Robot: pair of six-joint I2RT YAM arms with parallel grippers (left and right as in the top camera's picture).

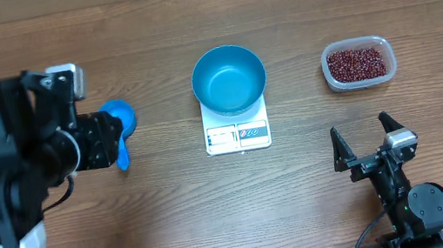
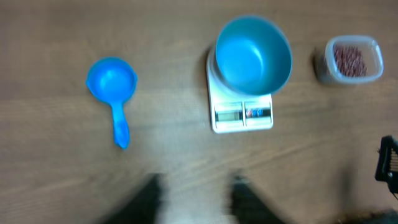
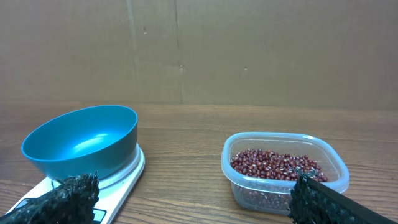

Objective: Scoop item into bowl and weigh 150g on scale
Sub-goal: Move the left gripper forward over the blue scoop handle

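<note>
The beans [image 1: 358, 63] [image 2: 350, 59] [image 3: 273, 165] lie heaped in a clear plastic tub [image 3: 280, 194] at the right. The blue bowl [image 1: 229, 79] [image 2: 252, 56] [image 3: 81, 140] stands empty on the white scale [image 1: 237, 136] [image 2: 242, 115] [image 3: 127, 177] at the table's middle. A small blue scoop [image 1: 118, 122] [image 2: 112, 81] lies on the table at the left, partly under my left arm. My left gripper [image 2: 198, 180] hangs well above the wood, blurred, its fingers apart with nothing between them. My right gripper [image 1: 364, 133] [image 3: 194, 186] stands open near the front edge, facing the bowl and the tub.
The right arm's base [image 1: 418, 204] sits at the front right, and the bulky left arm [image 1: 8, 165] covers the left side. A cardboard wall [image 3: 199, 50] closes off the back of the table.
</note>
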